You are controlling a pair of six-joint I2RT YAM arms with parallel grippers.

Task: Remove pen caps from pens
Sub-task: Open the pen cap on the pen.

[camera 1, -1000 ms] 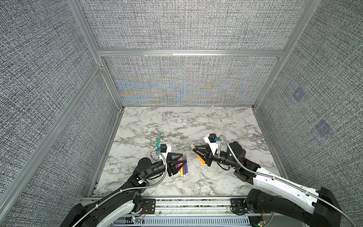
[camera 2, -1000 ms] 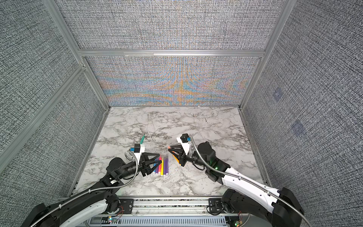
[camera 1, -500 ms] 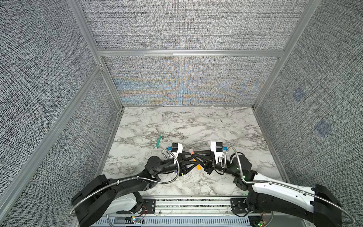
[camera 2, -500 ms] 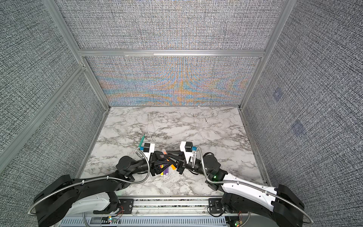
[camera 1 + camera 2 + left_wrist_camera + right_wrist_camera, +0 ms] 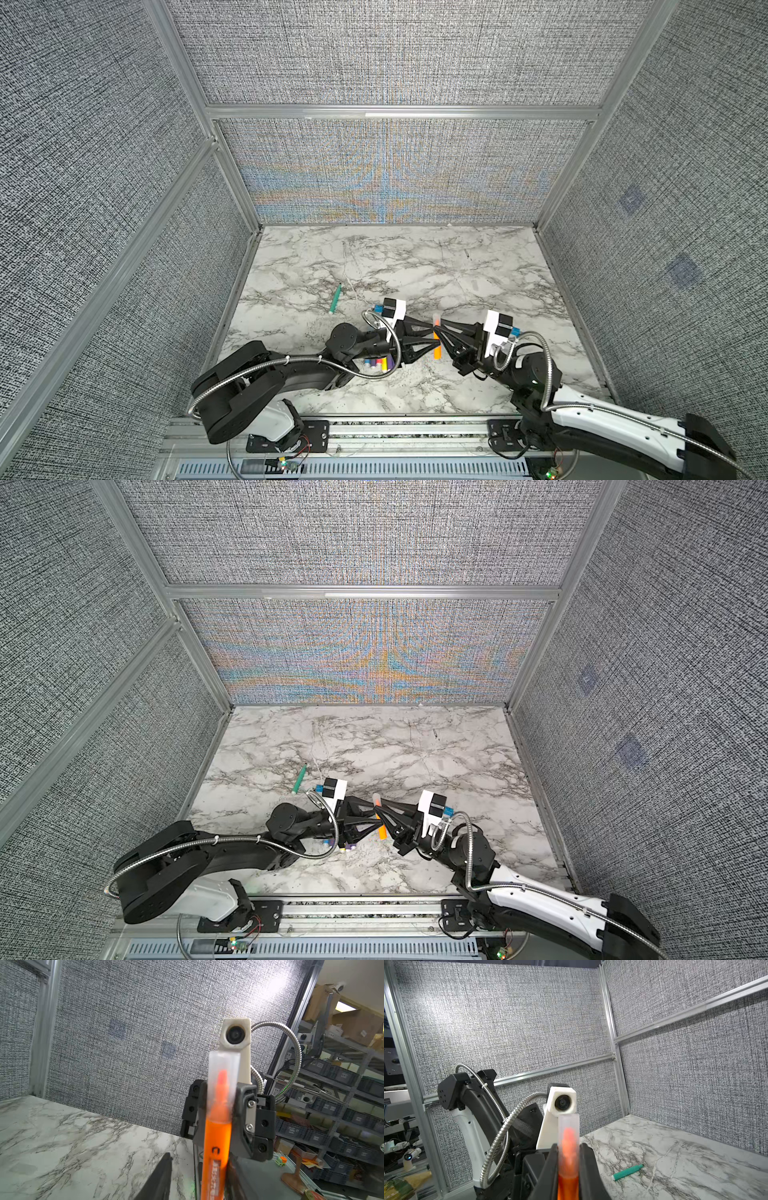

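Orange pen (image 5: 436, 352) stands up in the lower middle, clear cap (image 5: 224, 1068) on top. Both arms stretch low and meet there. The right gripper (image 5: 440, 335) squeezes it tight; the left gripper (image 5: 430, 337) has open jaws around it.

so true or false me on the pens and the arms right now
1. The orange pen wears its clear cap. True.
2. The jaws of the right gripper stand open and empty. False: they are shut on the orange pen.
3. The green pen lies on the marble table, apart from both arms. True.
4. The left gripper holds the green pen. False: its jaws straddle the orange pen, not closed on it.
5. The other pens lie by the far wall. False: they lie near the front edge, partly under the left arm.
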